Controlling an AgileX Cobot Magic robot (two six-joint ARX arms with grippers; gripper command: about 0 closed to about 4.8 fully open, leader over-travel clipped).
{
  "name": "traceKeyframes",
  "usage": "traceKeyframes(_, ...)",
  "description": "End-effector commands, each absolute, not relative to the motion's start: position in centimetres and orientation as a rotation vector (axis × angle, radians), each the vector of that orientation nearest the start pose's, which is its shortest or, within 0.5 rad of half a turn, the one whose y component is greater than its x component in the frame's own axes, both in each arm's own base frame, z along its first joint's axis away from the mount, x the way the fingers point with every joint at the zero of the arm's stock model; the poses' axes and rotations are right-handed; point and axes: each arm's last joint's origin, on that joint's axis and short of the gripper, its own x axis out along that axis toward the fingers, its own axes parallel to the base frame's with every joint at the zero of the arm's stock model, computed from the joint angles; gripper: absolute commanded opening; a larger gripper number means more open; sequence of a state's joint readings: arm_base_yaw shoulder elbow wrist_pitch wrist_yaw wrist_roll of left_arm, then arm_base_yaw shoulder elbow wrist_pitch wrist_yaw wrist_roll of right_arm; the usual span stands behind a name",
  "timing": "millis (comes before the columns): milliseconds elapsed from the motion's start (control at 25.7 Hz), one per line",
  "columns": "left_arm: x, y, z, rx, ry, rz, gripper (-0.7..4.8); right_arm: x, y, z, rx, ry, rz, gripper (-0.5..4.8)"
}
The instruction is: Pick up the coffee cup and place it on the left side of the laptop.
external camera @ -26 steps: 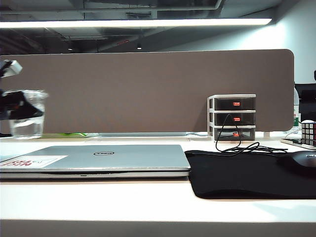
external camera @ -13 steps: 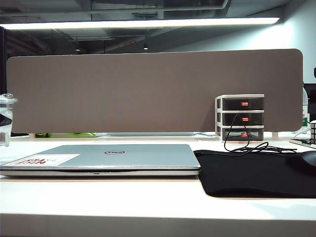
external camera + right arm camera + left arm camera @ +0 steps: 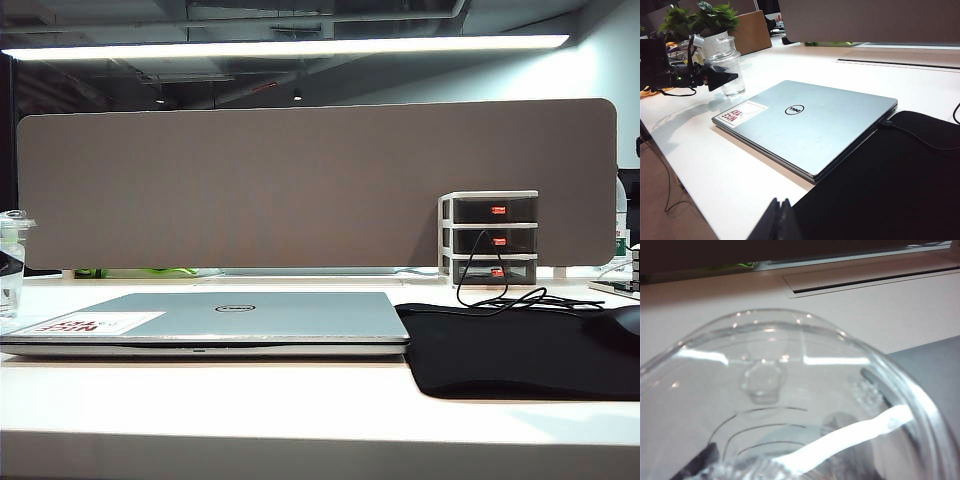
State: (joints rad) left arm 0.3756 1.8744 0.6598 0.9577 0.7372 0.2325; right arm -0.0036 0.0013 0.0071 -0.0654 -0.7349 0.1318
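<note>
The coffee cup is over on the left side of the laptop now, right off its sticker corner, and the left gripper has it clamped around the middle, one dark finger pressed flat against the clear wall. The cup's base looks to be on the desk or a hair above it; from the right wrist view I can't tell which. In the exterior view only a sliver of the cup shows at the frame's edge, just beyond the laptop, upright, with the dark gripper band across it. The left wrist camera is filled by the clear lid, with a grey corner of the laptop close beside it.

So the carry looks nearly done: the cup is at the right spot. What's left, by my read, is to settle it, release, and back away without tipping it.

The right gripper sits shut, well back from the laptop above the black pad.
</note>
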Motion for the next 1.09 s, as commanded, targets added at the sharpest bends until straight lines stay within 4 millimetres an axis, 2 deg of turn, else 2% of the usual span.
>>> traceKeyframes(39,31.3,10.3,12.7,0.111,0.149,-0.387,3.09,9.0,1.9,16.0,0.14,0.09,0.728,-0.01)
traceKeyframes(195,31.3,10.2,11.2,0.078,0.187,-0.399,3.1,9.0,1.9,16.0,0.14,0.09,0.728,-0.01)
traceKeyframes(312,31.3,10.1,10.9,0.07,0.194,-0.419,3.21,9.0,1.9,16.0,0.14,0.09,0.728,-0.01)
traceKeyframes(390,31.4,10.1,11.0,0.078,0.185,-0.419,3.5,9.0,1.9,16.0,0.14,0.09,0.728,-0.01)
traceKeyframes(429,31.4,10.2,11.0,0.079,0.182,-0.418,4.32,9.0,1.9,16.0,0.14,0.09,0.728,-0.01)
traceKeyframes(507,31.4,10.1,11.1,0.078,0.178,-0.424,4.79,9.0,1.9,16.0,0.137,0.089,0.728,-0.01)
traceKeyframes(1091,31.2,10.2,11.3,0.017,0.164,-0.464,4.79,9.0,1.9,16.0,0.133,0.087,0.728,-0.01)
